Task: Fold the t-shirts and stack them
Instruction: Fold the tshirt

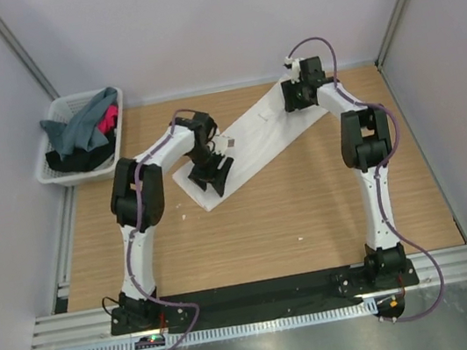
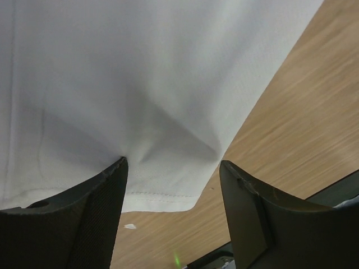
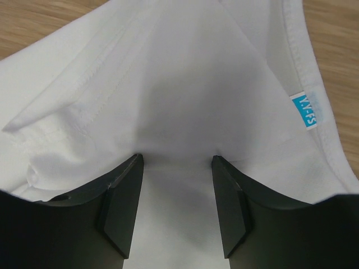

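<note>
Pressing onto the white t-shirt (image 1: 262,130), stretched diagonally on the table (image 1: 311,216): left gripper (image 2: 173,162) spread wide at the near-left hem, right gripper (image 3: 176,159) unclenched at the far-right collar. Could pinch one layer only on closing, skewing the fold

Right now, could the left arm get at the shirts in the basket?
Probably yes: the basket sits to its left with nothing between, though the left gripper is open on the white t-shirt.
</note>
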You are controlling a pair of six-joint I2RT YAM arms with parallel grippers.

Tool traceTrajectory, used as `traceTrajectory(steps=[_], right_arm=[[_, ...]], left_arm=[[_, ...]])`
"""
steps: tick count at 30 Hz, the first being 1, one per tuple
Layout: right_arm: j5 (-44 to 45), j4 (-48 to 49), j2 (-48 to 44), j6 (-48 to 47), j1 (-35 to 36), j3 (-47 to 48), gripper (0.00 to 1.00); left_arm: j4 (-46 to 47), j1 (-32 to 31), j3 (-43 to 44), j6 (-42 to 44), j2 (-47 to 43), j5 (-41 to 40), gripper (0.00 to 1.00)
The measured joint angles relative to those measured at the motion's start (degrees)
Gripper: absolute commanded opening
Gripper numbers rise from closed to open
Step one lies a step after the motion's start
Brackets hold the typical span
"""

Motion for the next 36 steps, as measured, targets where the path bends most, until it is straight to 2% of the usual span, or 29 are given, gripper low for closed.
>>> traceTrajectory(steps=[6,8,13,18,26,36], right_arm=[[1.2,-4.5,6.1,-3.3,3.3,11.2,0.59],[1.5,-5.8,8.0,-3.9,3.9,14.7,0.63],[1.8,-7.9,9.9,-4.3,4.9,18.6,0.66],[1.8,-8.4,10.8,-3.8,5.4,20.2,0.67],[1.9,-8.3,12.3,-3.7,7.8,22.8,0.68],[-0.4,-8.3,13.3,-1.6,13.8,24.5,0.69]], left_arm=[[0.1,-7.5,-7.7,-1.5,-4.6,-2.3,0.7],[0.2,-10.3,-10.8,-2.3,-6.3,-2.9,0.7],[0.7,-17.1,-14.9,-2.9,-8.6,-4.2,0.71],[0.7,-22.2,-14.0,-3.8,-8.1,-4.4,0.71],[-1.6,-28.5,-7.0,-4.4,-3.5,-5.0,0.71],[-1.7,-41.6,-4.1,-4.2,-1.9,-7.9,0.71]])
